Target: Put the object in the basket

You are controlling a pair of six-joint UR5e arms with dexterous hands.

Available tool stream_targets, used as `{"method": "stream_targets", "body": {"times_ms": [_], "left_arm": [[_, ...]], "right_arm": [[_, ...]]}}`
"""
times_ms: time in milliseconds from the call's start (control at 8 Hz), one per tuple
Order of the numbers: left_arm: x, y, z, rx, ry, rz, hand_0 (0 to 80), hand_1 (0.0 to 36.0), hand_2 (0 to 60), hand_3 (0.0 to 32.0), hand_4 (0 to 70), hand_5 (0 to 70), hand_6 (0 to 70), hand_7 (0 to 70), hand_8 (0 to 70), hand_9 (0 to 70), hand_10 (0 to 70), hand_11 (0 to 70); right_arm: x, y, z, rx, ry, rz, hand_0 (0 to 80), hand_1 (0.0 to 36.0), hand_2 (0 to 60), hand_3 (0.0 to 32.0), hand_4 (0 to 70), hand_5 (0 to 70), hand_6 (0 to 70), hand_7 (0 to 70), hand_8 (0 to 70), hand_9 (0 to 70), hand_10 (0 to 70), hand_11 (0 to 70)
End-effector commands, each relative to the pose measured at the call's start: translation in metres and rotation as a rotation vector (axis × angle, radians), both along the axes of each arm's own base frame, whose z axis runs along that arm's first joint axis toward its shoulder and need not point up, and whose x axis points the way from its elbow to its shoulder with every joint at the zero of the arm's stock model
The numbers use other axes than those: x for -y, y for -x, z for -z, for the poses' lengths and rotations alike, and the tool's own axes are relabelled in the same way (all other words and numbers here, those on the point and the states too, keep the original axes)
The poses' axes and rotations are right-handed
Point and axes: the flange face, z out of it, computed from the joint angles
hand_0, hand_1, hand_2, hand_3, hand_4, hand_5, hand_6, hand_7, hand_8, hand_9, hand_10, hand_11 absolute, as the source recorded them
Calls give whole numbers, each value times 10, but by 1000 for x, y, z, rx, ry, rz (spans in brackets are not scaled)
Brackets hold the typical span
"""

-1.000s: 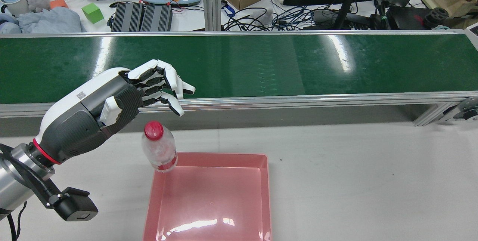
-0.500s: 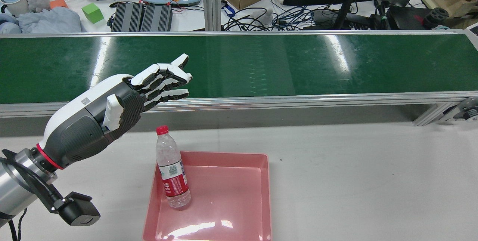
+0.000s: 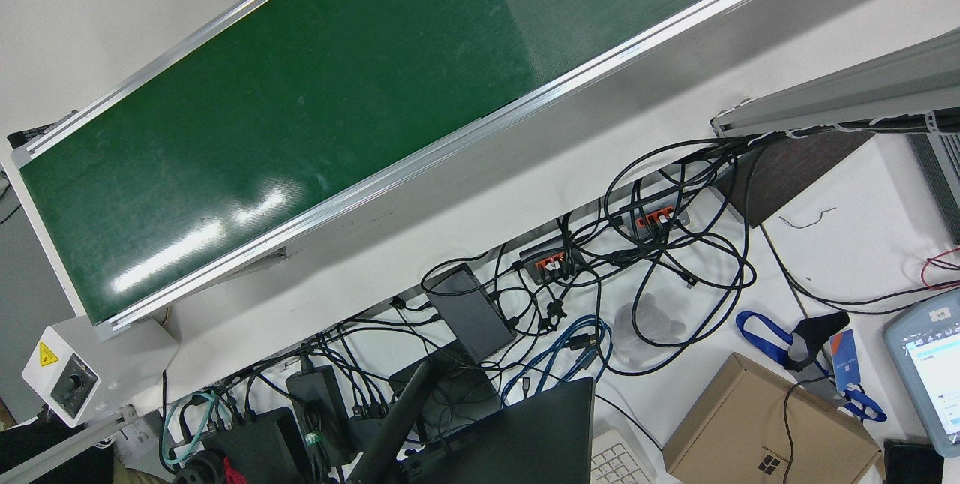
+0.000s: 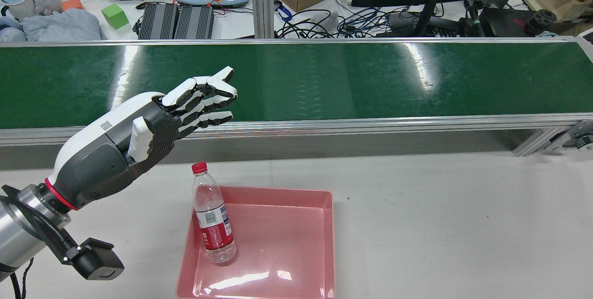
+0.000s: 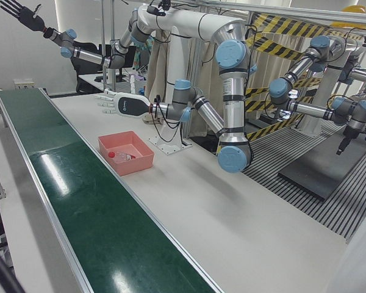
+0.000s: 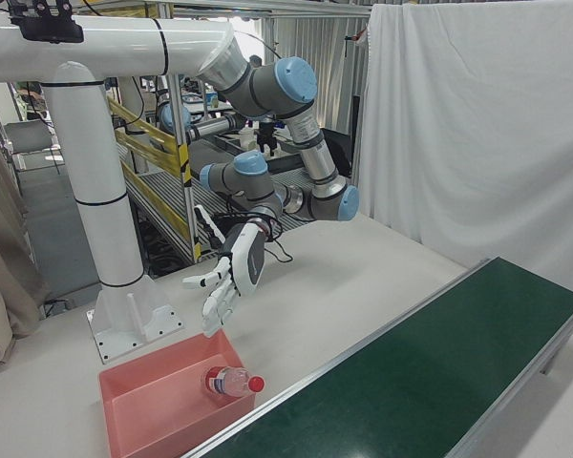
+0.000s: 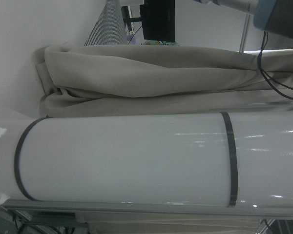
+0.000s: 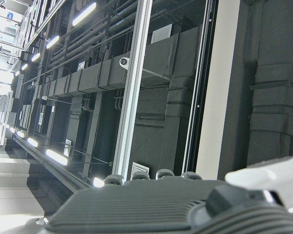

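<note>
A clear plastic bottle [image 4: 212,222] with a red cap and red label lies tilted in the pink basket [image 4: 278,193], base on the floor, neck against the far-left rim. It also shows in the right-front view [image 6: 231,382] and the left-front view [image 5: 121,156]. My left hand [image 4: 139,134] is open and empty, fingers stretched toward the conveyor, above and left of the basket; it also shows in the right-front view [image 6: 231,272]. My right hand [image 5: 23,13] is raised high with its fingers spread, far from the basket.
The green conveyor belt [image 4: 324,81] runs across the far side of the white table [image 4: 440,220], just beyond the basket. Monitors, cables and boxes lie past the belt. The left arm's white pedestal [image 6: 105,239] stands behind the basket.
The bottle dropped from below my left hand into the basket and settled against its far-left rim. The left hand's fingers straightened out and the hand held its place.
</note>
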Motion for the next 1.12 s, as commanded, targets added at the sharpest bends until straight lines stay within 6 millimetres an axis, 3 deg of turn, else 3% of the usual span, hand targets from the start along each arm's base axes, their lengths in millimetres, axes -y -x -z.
{"method": "stream_targets", "body": {"times_ms": [0,875,1000], "left_arm": [[-1,0,0,3,2,-1,0,0,0,114,64,391,60,35,114,83,118,158],[0,1,1,1,2,0,0,0,0,112,62,377,57,39,115,90,122,164],[0,1,1,-2,2,-1,0,0,0,122,29,372,43,31,94,79,114,152]], "right_arm": [[0,0,-1,0,1,0,0,0,0,0,0,0,0,0,0,0,0,0],[0,0,-1,0,1,0,0,0,0,0,0,0,0,0,0,0,0,0],[0,1,-1,0,1,1,0,0,0,0,0,0,0,0,0,0,0,0]]}}
